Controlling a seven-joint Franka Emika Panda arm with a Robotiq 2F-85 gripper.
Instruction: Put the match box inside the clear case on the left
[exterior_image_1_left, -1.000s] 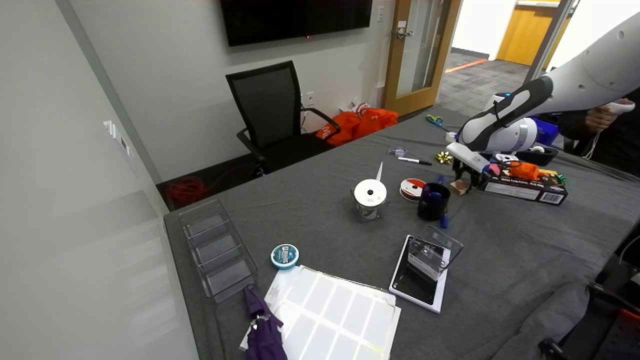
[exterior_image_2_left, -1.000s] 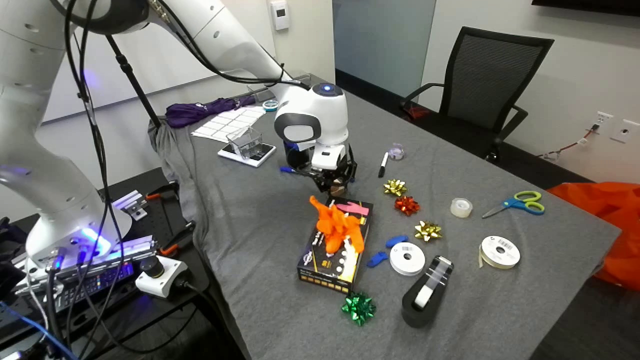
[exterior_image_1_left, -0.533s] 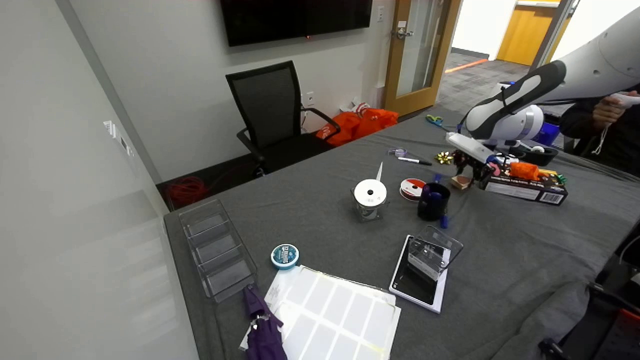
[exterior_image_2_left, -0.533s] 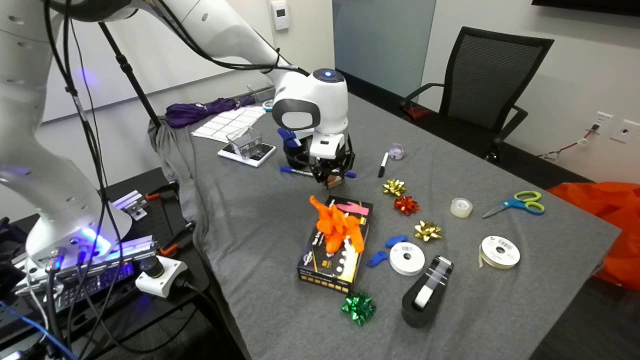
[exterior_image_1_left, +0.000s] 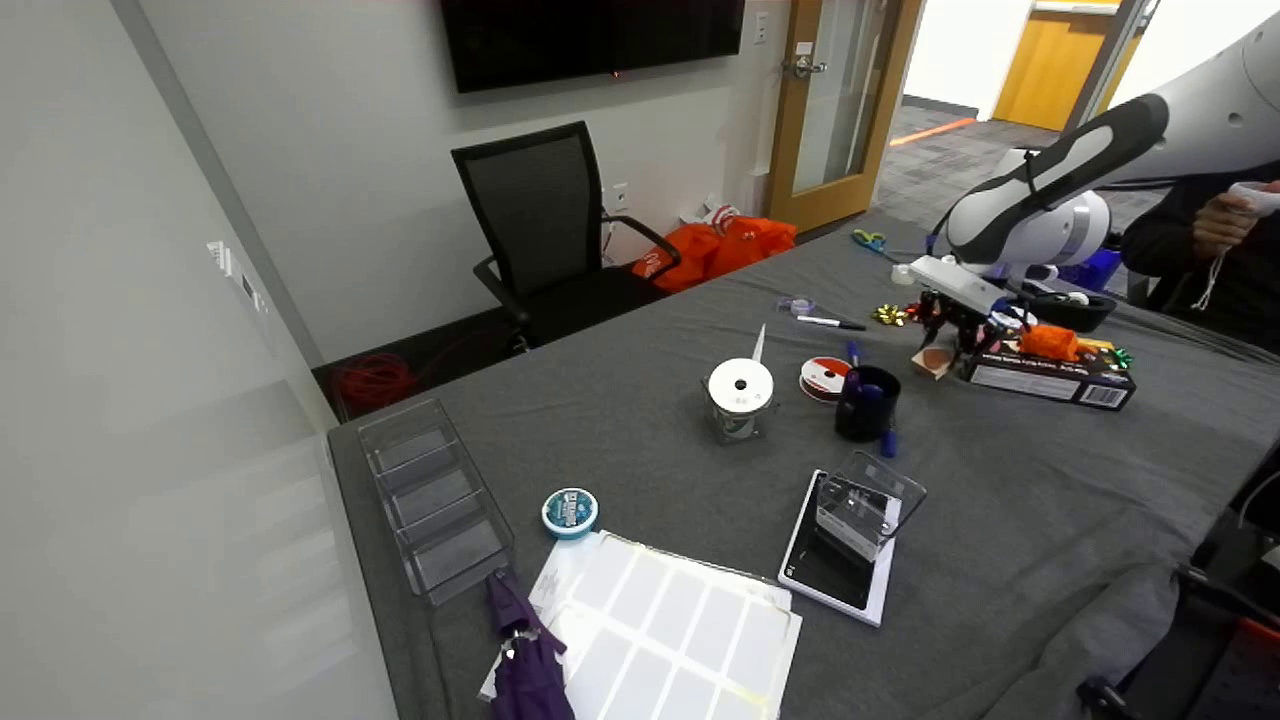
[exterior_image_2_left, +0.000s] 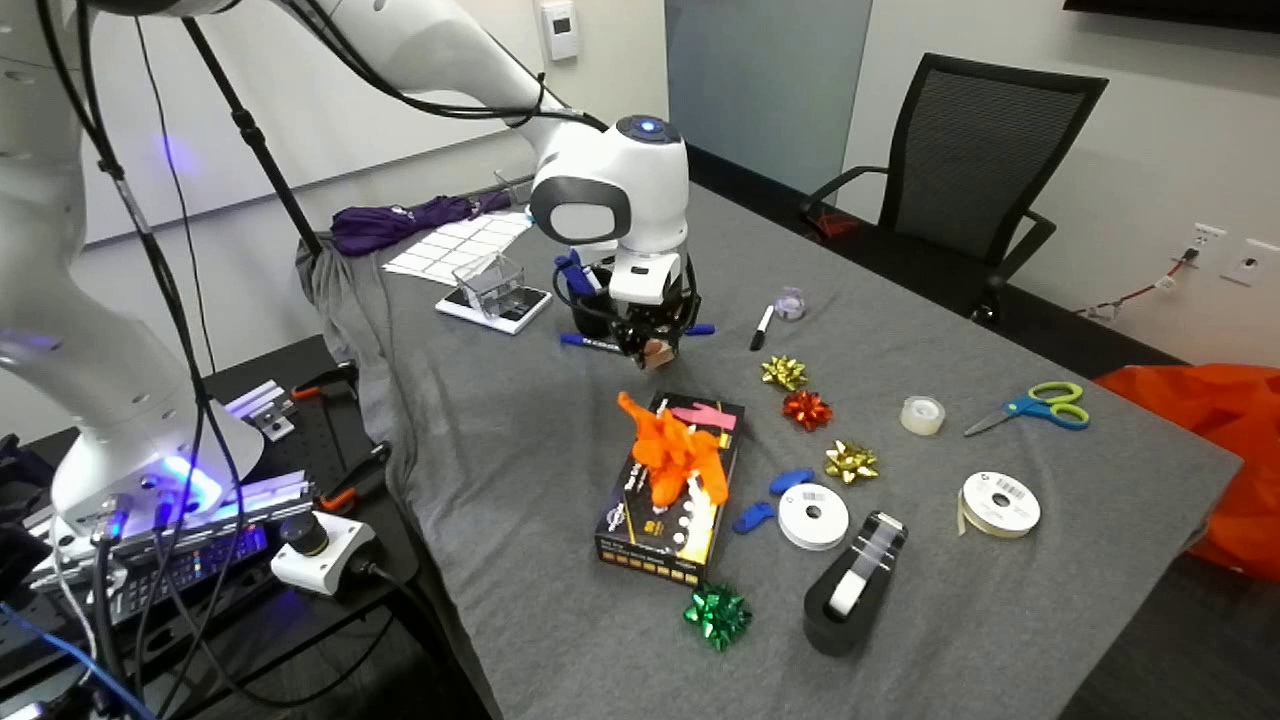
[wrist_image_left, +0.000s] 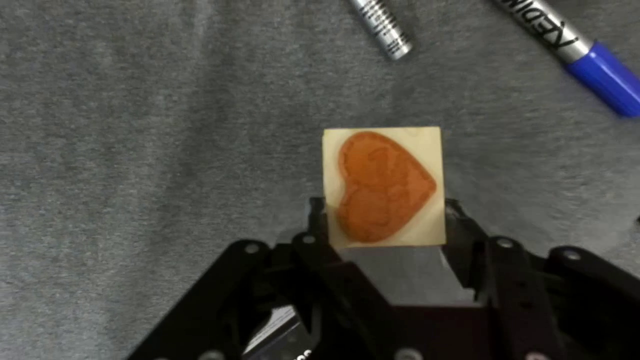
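Note:
The match box (wrist_image_left: 385, 187), a small pale square with an orange heart, is between the two black fingers of my gripper (wrist_image_left: 384, 220) in the wrist view. The fingers touch its sides and I hold it just above the grey table. The match box (exterior_image_1_left: 932, 362) and my gripper (exterior_image_1_left: 948, 345) also show in an exterior view, and the match box (exterior_image_2_left: 657, 353) shows tan under the wrist in an exterior view. The clear case (exterior_image_1_left: 437, 500) lies flat at the far left end of the table, divided into compartments, far from my gripper.
A black cup of blue pens (exterior_image_1_left: 868, 404), a red ribbon spool (exterior_image_1_left: 826, 378) and a white spool (exterior_image_1_left: 740, 386) stand between. A white tablet (exterior_image_1_left: 835, 560) bears a clear holder. A blue tin (exterior_image_1_left: 570, 513), white sheets (exterior_image_1_left: 680, 630) and a purple umbrella (exterior_image_1_left: 530, 660) lie near the case.
My gripper has risen a little with the match box between its fingers. The match box has moved slightly away from the black glove box. The clear case has not moved.

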